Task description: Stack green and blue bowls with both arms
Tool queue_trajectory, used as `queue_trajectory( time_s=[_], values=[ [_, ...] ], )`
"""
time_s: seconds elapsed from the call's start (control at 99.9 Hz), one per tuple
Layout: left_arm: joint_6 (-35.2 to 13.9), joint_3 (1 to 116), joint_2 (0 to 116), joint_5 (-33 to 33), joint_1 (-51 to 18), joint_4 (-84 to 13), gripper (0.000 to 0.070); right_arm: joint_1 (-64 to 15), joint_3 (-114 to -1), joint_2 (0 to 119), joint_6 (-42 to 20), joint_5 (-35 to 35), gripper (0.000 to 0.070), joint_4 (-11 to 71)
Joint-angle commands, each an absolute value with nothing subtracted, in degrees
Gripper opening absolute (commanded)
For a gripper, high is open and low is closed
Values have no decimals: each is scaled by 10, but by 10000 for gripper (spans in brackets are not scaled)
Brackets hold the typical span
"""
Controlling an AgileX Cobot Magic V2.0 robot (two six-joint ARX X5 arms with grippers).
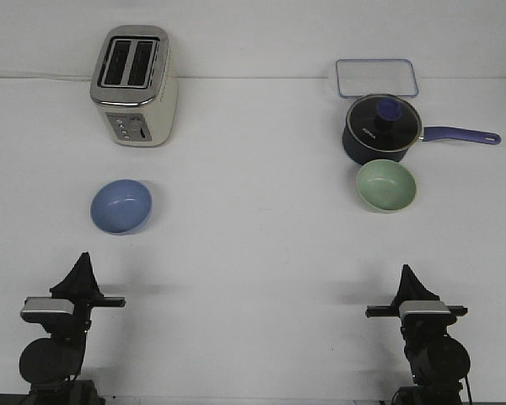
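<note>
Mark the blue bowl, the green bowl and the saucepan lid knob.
blue bowl (pixel 121 205), front view, on its inner floor.
green bowl (pixel 386 185), front view, on its inner floor.
saucepan lid knob (pixel 390 110), front view, on the top of the blue knob.

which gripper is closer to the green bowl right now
Right. The right gripper sits just in front of the green bowl, while the left gripper is far across the table, in front of the blue bowl.
</note>
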State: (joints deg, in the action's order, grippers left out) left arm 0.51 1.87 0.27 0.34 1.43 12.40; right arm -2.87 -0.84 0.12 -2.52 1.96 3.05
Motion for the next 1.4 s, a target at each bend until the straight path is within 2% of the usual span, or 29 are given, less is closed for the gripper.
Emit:
queue_trajectory(
  time_s=[0.0,0.12,0.26,0.34,0.47,0.51,0.59,0.61,0.63,0.851,1.031,1.391],
  values=[
    [5,8,2,4,15,130,15,-27,-8,1,-114,24,0,17],
    [5,8,2,4,15,130,15,-27,-26,1,-145,23,0,24],
    [5,8,2,4,15,130,15,-27,-90,25,-170,36,0,79],
    [5,8,2,4,15,130,15,-27,-138,64,-202,46,0,115],
    [5,8,2,4,15,130,14,-27,-220,157,-201,25,14,159],
    [5,8,2,4,15,130,15,-27,-247,190,-201,19,102,170],
    [5,8,2,4,15,130,15,-27,-301,259,-201,13,447,192],
    [5,8,2,4,15,130,15,-26,-315,276,-201,14,502,198],
    [5,8,2,4,15,130,15,-26,-329,292,-201,15,524,204],
    [5,8,2,4,15,130,15,-13,-478,481,-200,17,521,264],
    [5,8,2,4,15,130,15,11,-599,647,-165,3,521,307],
    [5,8,2,4,15,130,14,60,-741,891,-122,-5,521,326]
  ],
)
